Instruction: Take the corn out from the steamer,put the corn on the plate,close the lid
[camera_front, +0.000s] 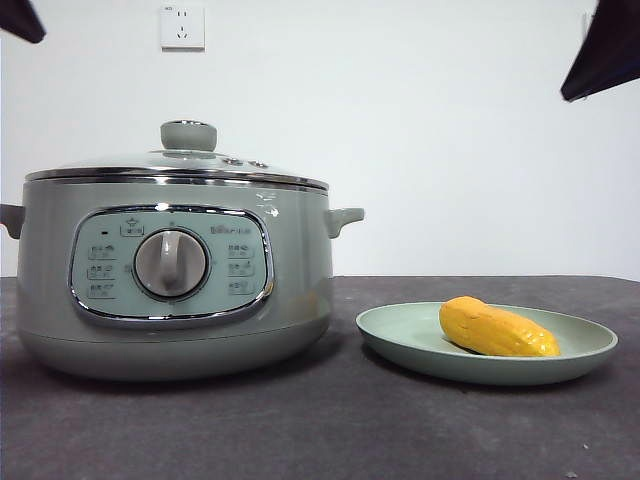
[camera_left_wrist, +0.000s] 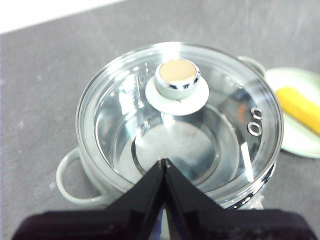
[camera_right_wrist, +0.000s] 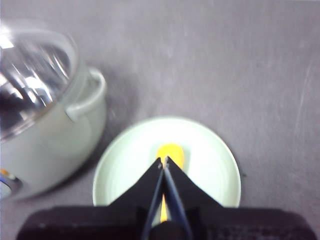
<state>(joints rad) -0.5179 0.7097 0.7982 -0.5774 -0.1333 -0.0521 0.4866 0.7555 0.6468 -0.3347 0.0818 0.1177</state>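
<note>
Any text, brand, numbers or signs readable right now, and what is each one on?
Nothing can be read as words or numbers.
Steamer control panel: small labels and icons around the dial, plus a faint brand-like line at upper right, all too small and blurred to read.
Steamer body, right of the panel: small white marks, illegible.
Wall socket: tiny marks, unreadable.
Lid, plate, corn: no text visible.

I am facing a plain white wall that is filling the whole background. A white power socket plate is sitting high on it, toward the left. Under me a dark grey table surface is stretching across, showing faint pale scuffs and specks. Even, soft light is falling over everything, casting only gentle shadows on the tabletop.
</note>
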